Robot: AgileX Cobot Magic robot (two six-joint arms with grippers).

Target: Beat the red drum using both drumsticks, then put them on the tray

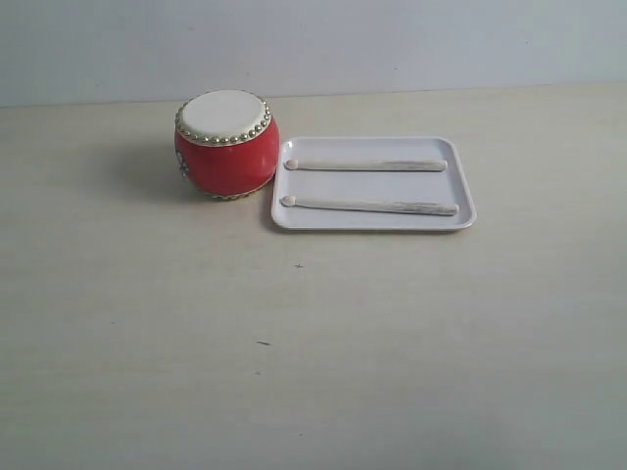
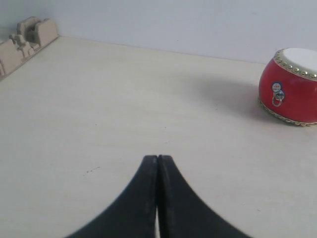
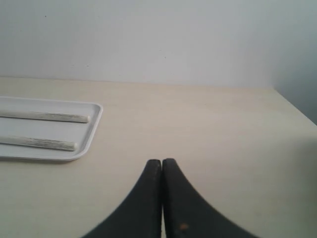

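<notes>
Exterior view: the squat, glossy red drum (image 1: 226, 145) with cream skin and gold studs stands just beside the flat white plastic tray (image 1: 372, 224), at the tray's 10 o'clock. The 2 pale wooden drumsticks (image 1: 365, 164) lie parallel inside the tray, bead tips toward 9 o'clock. The left gripper (image 2: 157, 159) and right gripper (image 3: 161, 162) each hang over the bare table (image 2: 99, 99), black fingers pressed together, holding nothing. The sticks lie where they should end. Whether the beating is done cannot be told.
</notes>
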